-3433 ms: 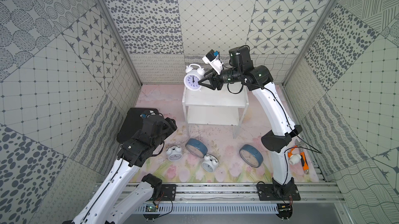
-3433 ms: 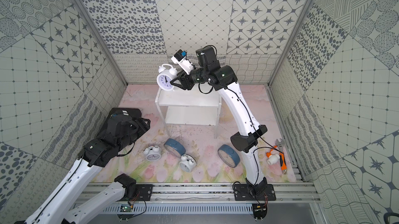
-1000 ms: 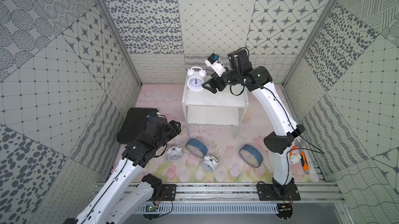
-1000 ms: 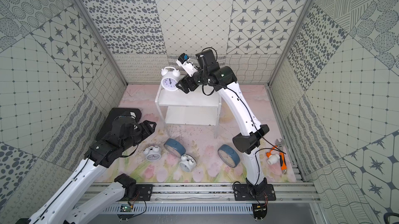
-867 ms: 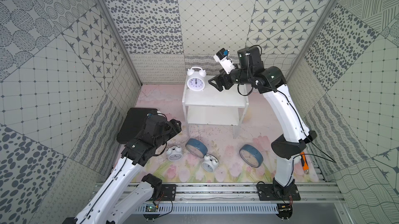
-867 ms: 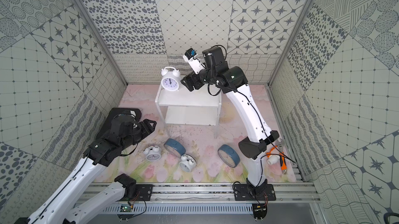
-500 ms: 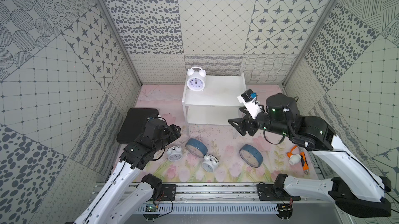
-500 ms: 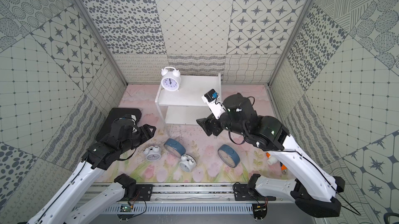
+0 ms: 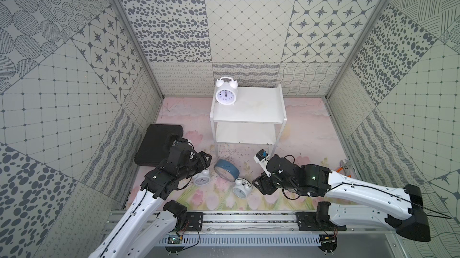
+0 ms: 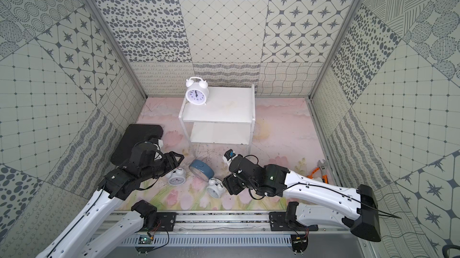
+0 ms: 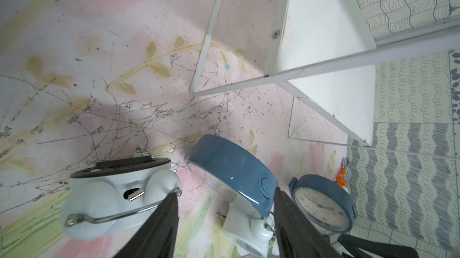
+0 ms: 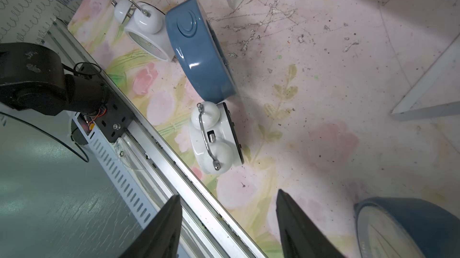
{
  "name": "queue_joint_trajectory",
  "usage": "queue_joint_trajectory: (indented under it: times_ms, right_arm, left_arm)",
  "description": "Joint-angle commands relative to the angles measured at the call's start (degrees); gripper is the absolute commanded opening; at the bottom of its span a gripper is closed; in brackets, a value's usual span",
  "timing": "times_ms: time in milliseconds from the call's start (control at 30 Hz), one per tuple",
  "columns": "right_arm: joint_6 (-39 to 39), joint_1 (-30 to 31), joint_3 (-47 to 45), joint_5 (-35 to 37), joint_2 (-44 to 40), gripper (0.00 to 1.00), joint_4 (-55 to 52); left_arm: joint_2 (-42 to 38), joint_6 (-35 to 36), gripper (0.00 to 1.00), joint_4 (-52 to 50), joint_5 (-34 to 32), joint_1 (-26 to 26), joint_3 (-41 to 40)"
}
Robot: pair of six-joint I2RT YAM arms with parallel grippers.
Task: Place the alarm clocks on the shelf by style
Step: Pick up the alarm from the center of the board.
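One shelved white clock (image 9: pixel 225 94) stands upright at the back left corner of the top tier of the shelf (image 9: pixel 258 112), as both top views show. On the floral surface (image 9: pixel 303 129) in front of the shelf, a tilted blue clock (image 9: pixel 227 169) lies between a left white clock (image 9: pixel 202 179) and a front white clock (image 9: pixel 242 188). The left jaws hang just above the left white clock, and the right jaws hang well above the surface, to the right of the front white clock. A black case (image 9: pixel 159 142) lies flat by the left wall, and an orange tool (image 10: pixel 313 173) lies by the right wall.

From the left wrist, the left jaws are spread and pinch nothing. The left white clock (image 11: pixel 112 202) is just beside one tip and the tilted blue clock (image 11: pixel 236 169) beside the other. A second blue clock (image 11: pixel 323 203) stands beyond, with its cream dial showing.

From the right wrist, the right jaws are spread and hold nothing, above the edge of the surface. Ahead of them the front white clock (image 12: pixel 214 137) touches the rim of the tilted blue clock (image 12: pixel 201 52), which lies just clear of the left white clock (image 12: pixel 144 32). The second blue clock (image 12: pixel 403 227) is just beside one tip.
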Motion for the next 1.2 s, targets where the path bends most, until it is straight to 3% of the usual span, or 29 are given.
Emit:
queue_joint_trajectory:
  times_ms: [0,167,433,733,1100,1167]
  right_arm:
    - [2.15,0.31,0.22,-2.32,3.74,0.66,8.74]
    - [2.11,0.92,0.41,-4.43,8.66,0.59,11.33]
    - [2.29,1.35,0.12,-4.25,10.35,0.44,10.42]
    - [1.45,1.45,1.07,-3.55,12.63,0.37,10.42]
    - [0.56,1.45,1.06,-3.55,12.24,0.2,9.77]
    - [0.52,1.54,1.04,-3.36,11.63,0.1,9.39]
  left_arm:
    - [2.4,1.8,0.63,4.77,7.52,-2.68,-1.16]
    - [6.52,2.58,0.62,4.25,5.22,-7.7,-0.54]
    - [6.32,2.59,0.63,6.5,5.05,-7.79,-1.65]
    - [5.67,2.81,0.63,7.16,5.47,-7.77,-1.86]
    - [6.75,3.28,0.63,8.2,6.58,-7.77,-2.34]
    - [7.35,3.51,0.63,8.24,7.1,-7.74,-2.13]
